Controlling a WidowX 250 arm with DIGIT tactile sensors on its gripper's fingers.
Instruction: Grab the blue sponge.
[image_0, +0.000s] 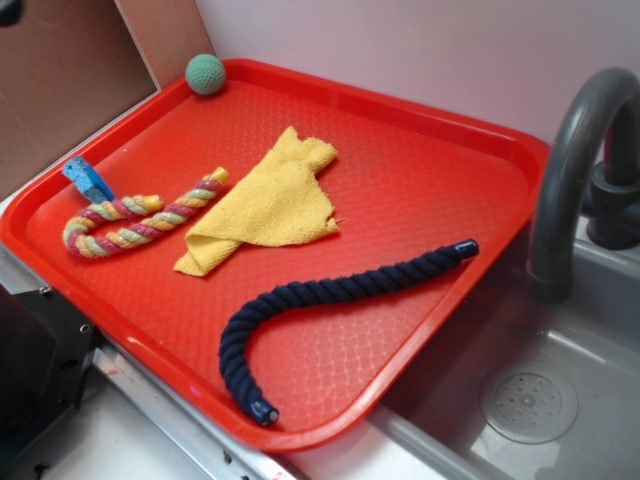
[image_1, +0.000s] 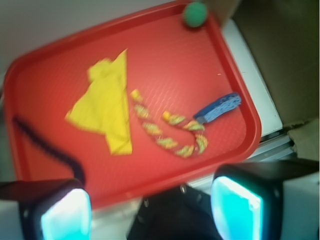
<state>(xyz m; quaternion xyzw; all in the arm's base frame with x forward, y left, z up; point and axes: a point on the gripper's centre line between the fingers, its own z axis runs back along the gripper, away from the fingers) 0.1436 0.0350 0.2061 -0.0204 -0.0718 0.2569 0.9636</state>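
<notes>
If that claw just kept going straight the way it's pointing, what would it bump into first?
Probably the near rim of the red plastic tray, which lies between the open gripper fingers; the twisted multicoloured rope lies just beyond. Depth is hard to judge.

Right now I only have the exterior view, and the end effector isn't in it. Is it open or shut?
Observer: Open. The wrist view shows the end effector with its fingers spread and nothing between them.
Operator: Is it over the blue sponge?
Observer: No. In the wrist view the blue sponge lies ahead of it, toward the picture's right, apart from the fingers.
</notes>
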